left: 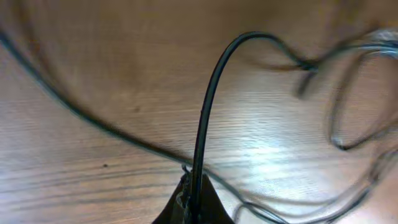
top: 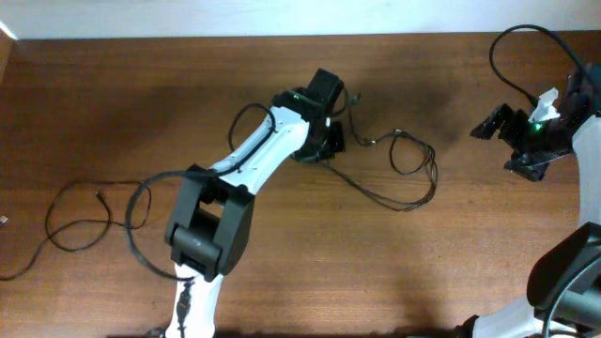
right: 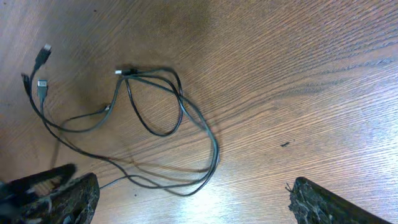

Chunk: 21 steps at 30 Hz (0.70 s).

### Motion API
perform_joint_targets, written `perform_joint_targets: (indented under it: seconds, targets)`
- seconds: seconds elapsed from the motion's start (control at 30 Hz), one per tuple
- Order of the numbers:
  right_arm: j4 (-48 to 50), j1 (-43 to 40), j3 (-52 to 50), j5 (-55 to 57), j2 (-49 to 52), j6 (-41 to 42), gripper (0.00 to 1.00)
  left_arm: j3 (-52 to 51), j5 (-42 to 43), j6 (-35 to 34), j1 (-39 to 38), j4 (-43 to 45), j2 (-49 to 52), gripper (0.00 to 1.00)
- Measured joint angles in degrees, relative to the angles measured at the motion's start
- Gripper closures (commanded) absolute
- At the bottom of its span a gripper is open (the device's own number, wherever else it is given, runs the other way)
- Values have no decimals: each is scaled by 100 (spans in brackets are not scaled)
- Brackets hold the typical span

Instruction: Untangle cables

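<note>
Pinched in the left claw (left: 191,202), one cable (left: 204,124) wants pulling free; right claw (right: 193,202), spread wide, should pin the tangle (right: 158,133).

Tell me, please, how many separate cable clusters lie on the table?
2: a loose loop at far left, a tangle beside the left gripper; more may hide under that arm.

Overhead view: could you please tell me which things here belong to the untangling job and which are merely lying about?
Part of the job:
- looped cables
- single cable on the left
- left gripper, shut on the looped cables
- right gripper, open, holding nothing

Not part of it:
- thick wiring on the right arm
- wooden table
</note>
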Motion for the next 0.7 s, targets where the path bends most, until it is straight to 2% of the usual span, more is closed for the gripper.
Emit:
perform_joint_targets:
  seconds: [0.13,0.37,0.5,0.7]
  targets:
    - [-2,0,0,0,0,0,1,487,0,935,0,-48,-1152,100]
    - [-2,37,0,-2,0,0,1,874,92,1248,0,457,-3191,100]
    - [0,286,0,-2,0,0,1,866,269,1266,0,1145,-3368,100]
    - [0,962,0,-42,0,2,1,850,240,1167,109,2675,-3432,100]
